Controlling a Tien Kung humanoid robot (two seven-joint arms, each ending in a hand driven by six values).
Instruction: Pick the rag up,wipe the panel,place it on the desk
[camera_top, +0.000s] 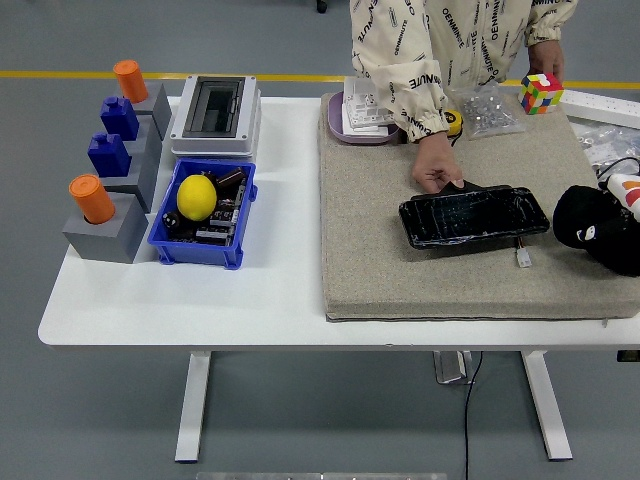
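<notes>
Right hand (598, 232), right edge of frame, finger state indeterminable. Panel (474, 217) is steadied only by person's hand (437, 172); a hard wipe may slide it.

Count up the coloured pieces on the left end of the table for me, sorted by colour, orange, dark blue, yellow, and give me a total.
Orange cylinders: 2
Dark blue blocks: 2
Yellow lemon-like object in the blue bin: 1
Total: 5
</notes>
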